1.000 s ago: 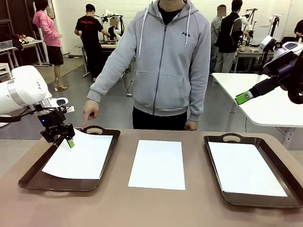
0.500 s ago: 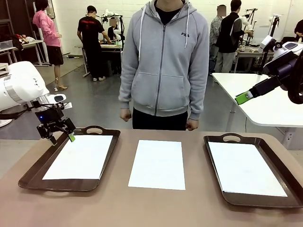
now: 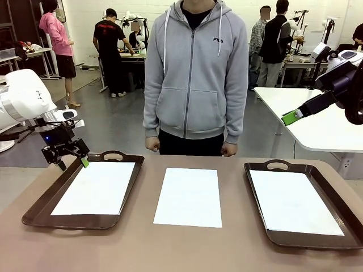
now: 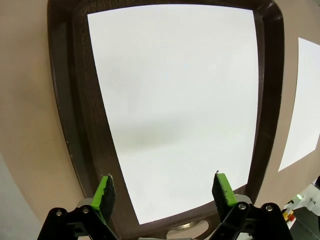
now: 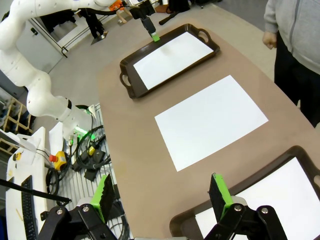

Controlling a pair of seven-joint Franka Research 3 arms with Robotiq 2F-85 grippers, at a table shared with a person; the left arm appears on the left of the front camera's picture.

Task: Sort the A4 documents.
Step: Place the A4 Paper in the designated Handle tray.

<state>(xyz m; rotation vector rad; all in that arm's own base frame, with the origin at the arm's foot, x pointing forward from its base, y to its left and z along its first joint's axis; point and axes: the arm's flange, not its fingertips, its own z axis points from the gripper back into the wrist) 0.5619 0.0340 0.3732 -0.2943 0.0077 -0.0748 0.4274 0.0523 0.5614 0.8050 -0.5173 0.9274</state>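
Three plain white A4 paper sheets: one flat in dark brown handled tray on left [image 3: 39, 207], one bare on tan tabletop [image 3: 142, 249] at centre [image 3: 189, 196], one in matching right tray [image 3: 317, 241]. Left gripper [image 3: 71, 161] hangs over left tray's far corner, jaws spread, empty. Right gripper [image 5: 161, 196] raised w/ jaws apart, holding nothing. Person in grey hoodie [image 3: 195, 73] at far edge, fists at sides.

Table [image 3: 142, 243]: 2 trays [image 3: 39, 207] [image 3: 340, 192], 1 sheet [image 3: 189, 196].

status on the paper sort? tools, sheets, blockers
Left tool open, empty, above left tray's far corner. Right tool open, raised off right. One sheet in left tray, one in right tray, one mid-table unsorted. Nothing blocking.
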